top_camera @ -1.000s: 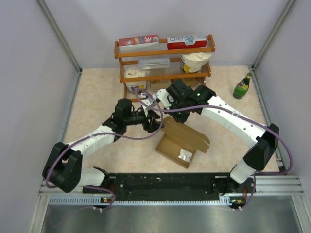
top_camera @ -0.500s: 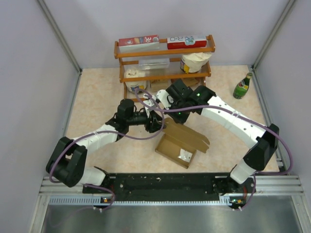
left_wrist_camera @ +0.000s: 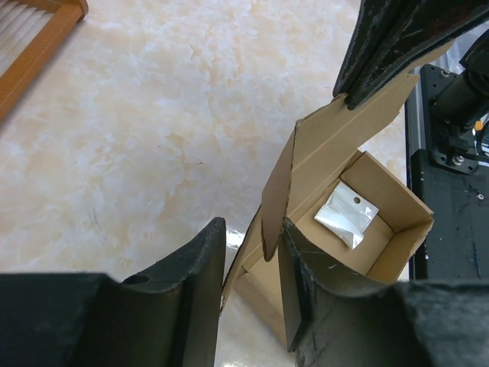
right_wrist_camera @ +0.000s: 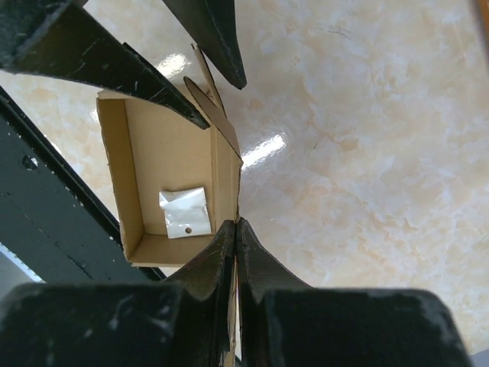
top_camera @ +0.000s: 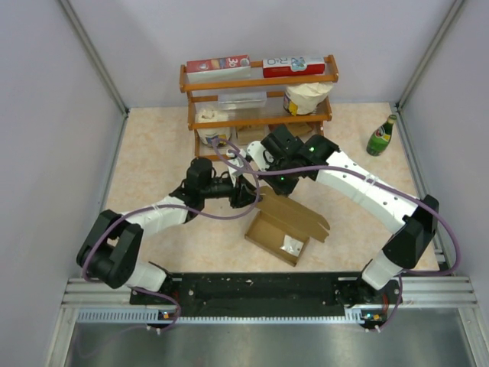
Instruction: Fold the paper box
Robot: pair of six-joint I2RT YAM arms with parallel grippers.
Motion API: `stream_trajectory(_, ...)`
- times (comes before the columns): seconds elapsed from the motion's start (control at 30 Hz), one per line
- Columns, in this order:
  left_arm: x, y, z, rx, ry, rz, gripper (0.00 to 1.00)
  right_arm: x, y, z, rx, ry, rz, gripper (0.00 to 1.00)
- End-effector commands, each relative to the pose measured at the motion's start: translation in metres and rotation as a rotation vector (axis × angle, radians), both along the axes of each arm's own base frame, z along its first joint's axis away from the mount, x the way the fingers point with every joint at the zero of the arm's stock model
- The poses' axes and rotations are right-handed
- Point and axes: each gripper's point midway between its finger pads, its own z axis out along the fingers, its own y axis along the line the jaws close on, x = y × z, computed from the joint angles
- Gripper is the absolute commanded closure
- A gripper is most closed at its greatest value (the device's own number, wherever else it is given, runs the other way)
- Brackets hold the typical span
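Paper box (top_camera: 284, 225) lies open-topped at the centre of the top view, on the marbled table (top_camera: 153, 153), with a white packet (left_wrist_camera: 345, 216) inside. We see our right gripper (right_wrist_camera: 235, 225) pinched tight on its raised lid flap, while our left gripper (left_wrist_camera: 252, 237) stands part open, fingers straddling a side flap.

You are losing the paper box's (left_wrist_camera: 328, 145) near corner behind the left gripper (left_wrist_camera: 250, 227), its flap tip inside the right gripper (left_wrist_camera: 348, 95)
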Motion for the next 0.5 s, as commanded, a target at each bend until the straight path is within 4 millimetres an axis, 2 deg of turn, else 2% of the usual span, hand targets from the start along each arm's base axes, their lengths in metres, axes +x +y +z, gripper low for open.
stream_trajectory(0.0, -0.007, -0.004, -0.006, -0.024, 0.051, -0.036, 0.65, -0.001, 0.009, 0.020, 0.069, -0.028, 0.000, 1.00)
stream_trajectory(0.3, -0.010, -0.006, -0.008, -0.032, 0.077, -0.059, 0.85, 0.008, 0.002, 0.022, 0.076, -0.030, -0.068, 1.00)
stream_trajectory(0.47, -0.012, -0.007, -0.010, -0.040, 0.090, -0.068, 0.92, 0.013, -0.002, 0.027, 0.090, -0.035, -0.110, 1.00)
